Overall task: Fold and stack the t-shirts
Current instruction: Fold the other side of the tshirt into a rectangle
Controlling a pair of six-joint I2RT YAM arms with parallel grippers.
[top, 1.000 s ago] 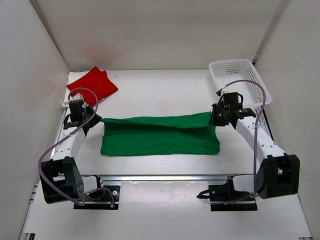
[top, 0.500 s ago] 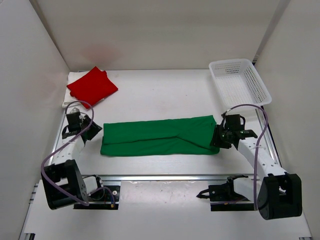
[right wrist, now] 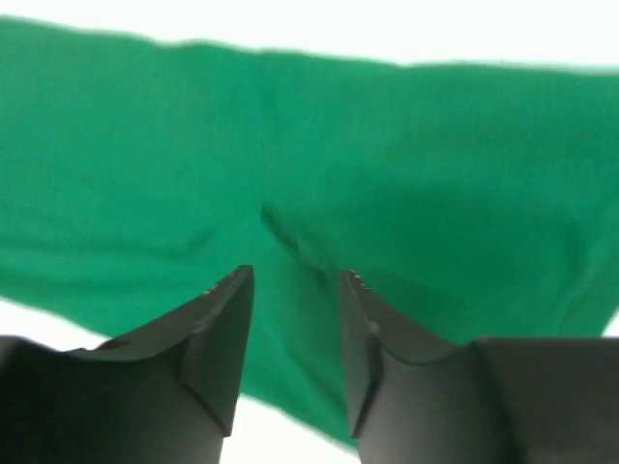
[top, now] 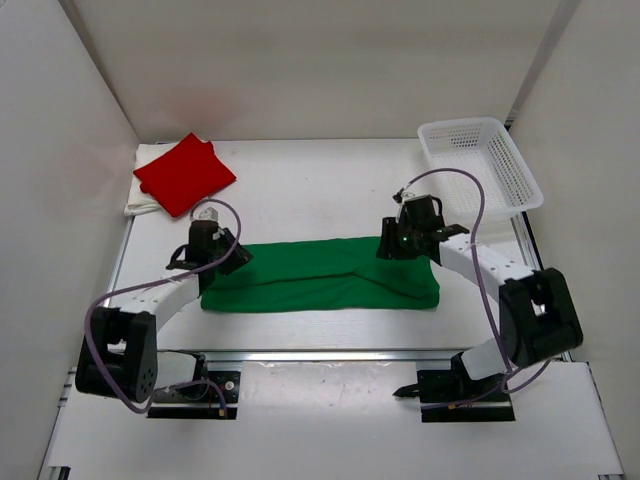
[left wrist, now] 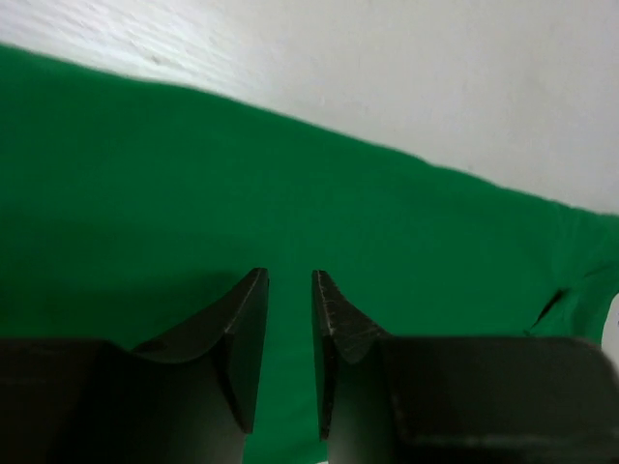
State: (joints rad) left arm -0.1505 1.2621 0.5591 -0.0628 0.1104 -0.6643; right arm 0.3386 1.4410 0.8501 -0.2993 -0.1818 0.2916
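Top camera looks down from behind — both wrist cameras peer close onto the green t-shirt (top: 310, 278)

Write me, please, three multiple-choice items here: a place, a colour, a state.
1. Where does the red t-shirt lie? A. far left corner, on the cream-white t-shirt B. near right corner C. dead centre
2. What colour is the t-shirt beneath the left gripper? A. red B. green C. cream-white
3. How do the jaws of the right gripper stand? A. shut on cloth B. apart, holding nothing C. out of view
1 A: the top view shows it there. 2 B: the green t-shirt fills its wrist view. 3 B: its wrist view shows a bare gap.
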